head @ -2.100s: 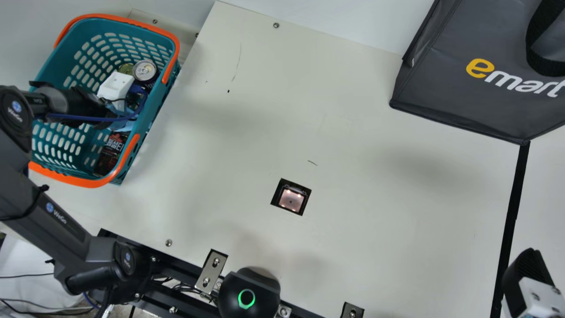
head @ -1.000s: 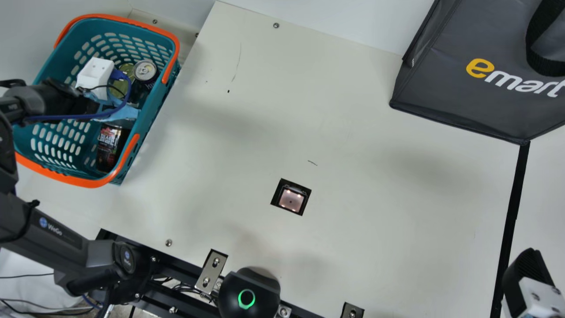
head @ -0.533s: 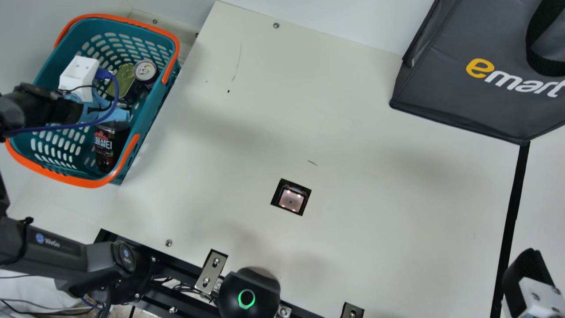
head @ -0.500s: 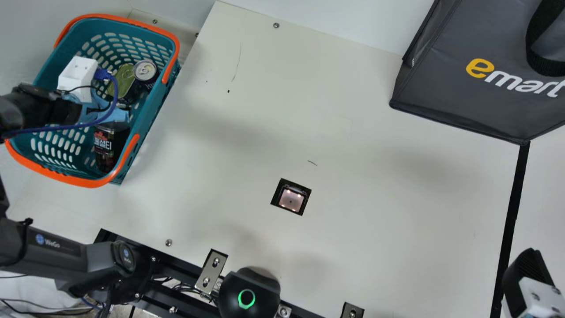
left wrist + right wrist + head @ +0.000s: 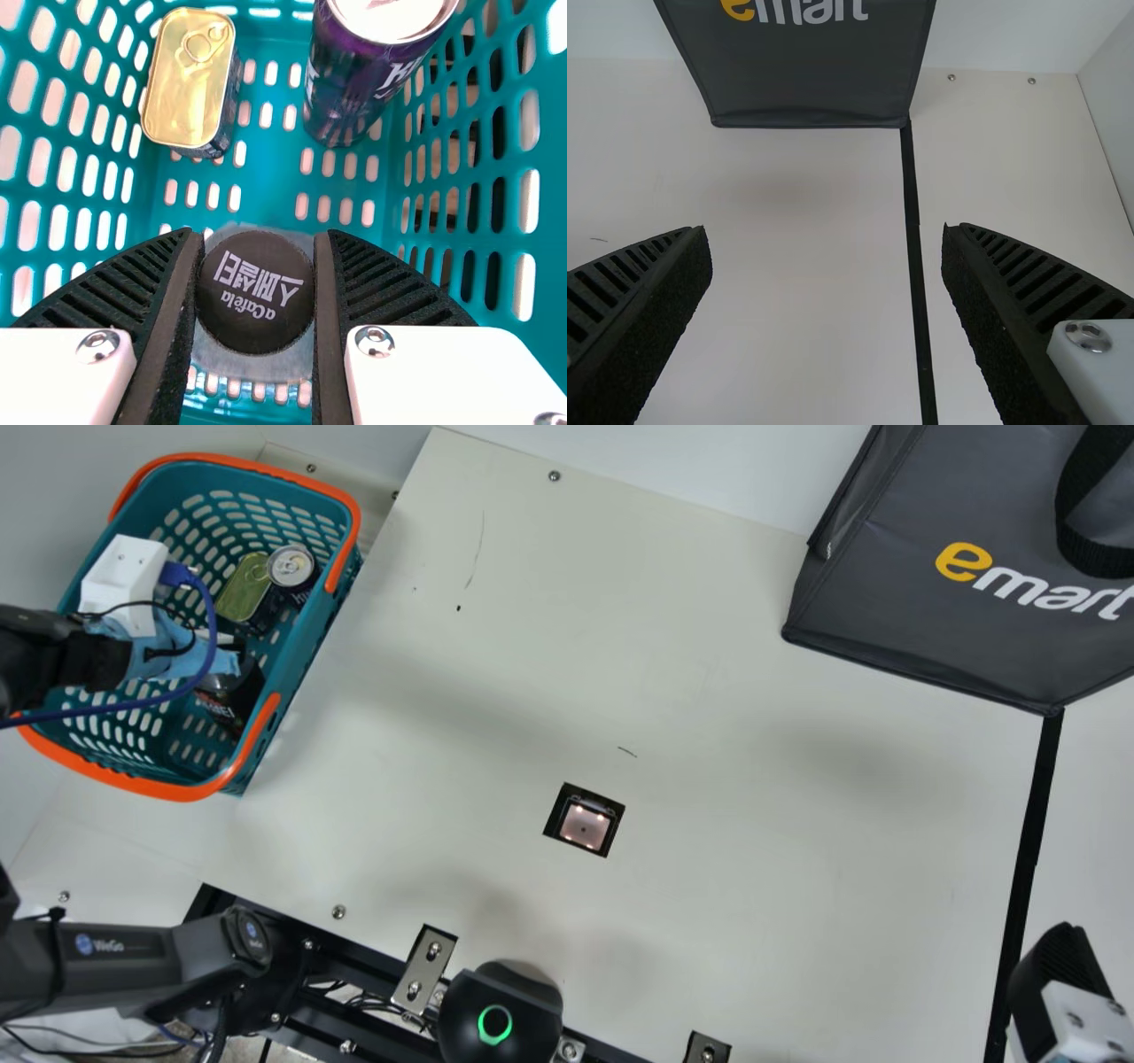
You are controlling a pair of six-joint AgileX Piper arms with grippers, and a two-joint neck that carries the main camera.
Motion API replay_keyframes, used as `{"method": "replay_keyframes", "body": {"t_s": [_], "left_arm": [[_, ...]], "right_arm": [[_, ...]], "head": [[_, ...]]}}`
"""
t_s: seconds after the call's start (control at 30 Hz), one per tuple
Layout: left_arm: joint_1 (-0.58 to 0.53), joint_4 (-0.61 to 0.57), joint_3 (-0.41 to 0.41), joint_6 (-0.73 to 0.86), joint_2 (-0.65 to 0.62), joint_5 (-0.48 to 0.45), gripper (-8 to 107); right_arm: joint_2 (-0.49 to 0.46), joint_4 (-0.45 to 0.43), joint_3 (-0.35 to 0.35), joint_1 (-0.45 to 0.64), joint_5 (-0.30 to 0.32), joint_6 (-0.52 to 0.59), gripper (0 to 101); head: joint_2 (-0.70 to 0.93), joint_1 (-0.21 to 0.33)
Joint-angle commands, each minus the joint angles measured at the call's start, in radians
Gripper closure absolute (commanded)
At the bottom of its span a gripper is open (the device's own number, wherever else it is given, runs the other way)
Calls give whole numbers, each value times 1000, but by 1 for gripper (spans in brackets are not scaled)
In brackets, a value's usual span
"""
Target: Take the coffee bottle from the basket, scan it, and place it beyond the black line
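"Left gripper (image 5: pixel 177 651)?"
"Closed in on the coffee bottle (image 5: pixel 232 701), a finger touching each side of its dark cap."
"Bottle's where?"
"Inside the basket (image 5: pixel 301 657), cap between those fingers."
"Right gripper (image 5: pixel 1063 988)?"
"Spread wide, nothing held."

At your cream table's (image 5: pixel 780 779) left edge, the teal plastic basket (image 5: pixel 310 655) has the rectangular metal tin (image 5: pixel 188 80), purple cylindrical can (image 5: pixel 354 93) and black-capped bottle (image 5: pixel 255 292) inside; rightward lie the square black scanner (image 5: pixel 585 825), straight black line (image 5: pixel 1028 850) and, behind, the boxy grey bag (image 5: pixel 957 633).
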State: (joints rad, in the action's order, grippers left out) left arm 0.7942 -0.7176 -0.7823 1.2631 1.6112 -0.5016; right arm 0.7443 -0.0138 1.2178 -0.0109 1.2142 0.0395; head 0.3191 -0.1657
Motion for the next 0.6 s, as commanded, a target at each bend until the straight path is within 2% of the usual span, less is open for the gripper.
{"method": "replay_keyframes", "body": {"t_s": [0.0, 0.57], "left_arm": [[4, 5, -3, -7, -13, -13, 89], [36, 55, -85, -108, -134, -140, 89]], "right_arm": [[0, 0, 0, 0, 0, 0, 11], [0, 0, 0, 0, 0, 0, 11]], "head": [[2, 27], [2, 27]]}}
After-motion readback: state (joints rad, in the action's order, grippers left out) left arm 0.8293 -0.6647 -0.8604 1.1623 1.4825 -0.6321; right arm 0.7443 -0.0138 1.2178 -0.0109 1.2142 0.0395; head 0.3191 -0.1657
